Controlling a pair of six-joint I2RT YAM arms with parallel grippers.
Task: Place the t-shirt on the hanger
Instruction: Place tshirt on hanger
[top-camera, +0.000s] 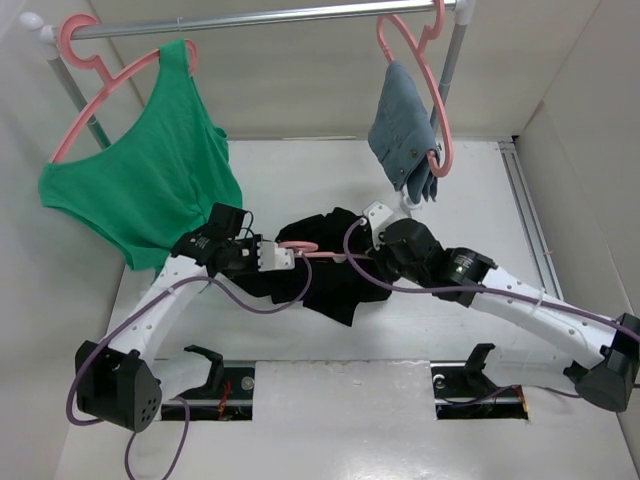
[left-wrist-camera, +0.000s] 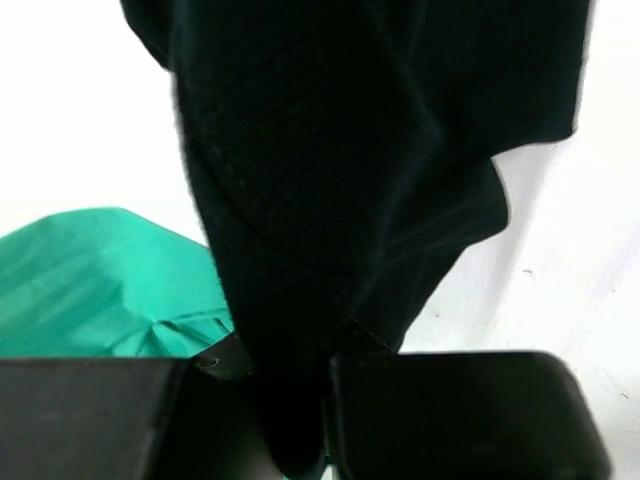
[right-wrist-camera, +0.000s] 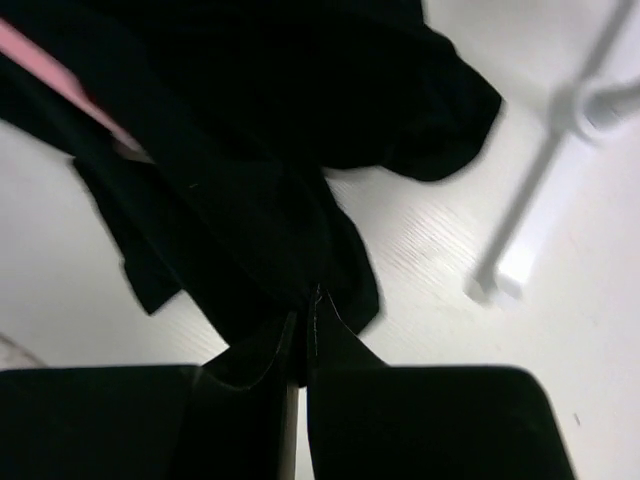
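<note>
**Both claws pinch the t-shirt at mid-frame**

The black t-shirt hangs bunched at the centre of the top view, above the white tabletop. The pink hanger pokes out across it. The left claw is closed on a fold of the shirt, and the right claw also grips shirt fabric. A green top hangs upper left and a grey-blue garment upper right.

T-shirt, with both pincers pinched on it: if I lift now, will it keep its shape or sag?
Probably sags: the t-shirt bunches in loose folds at the left pincer. Likely light: a thin pinch in the right pincer holds a fold. It may drag the hanger along, since that sits amid the cloth.
</note>
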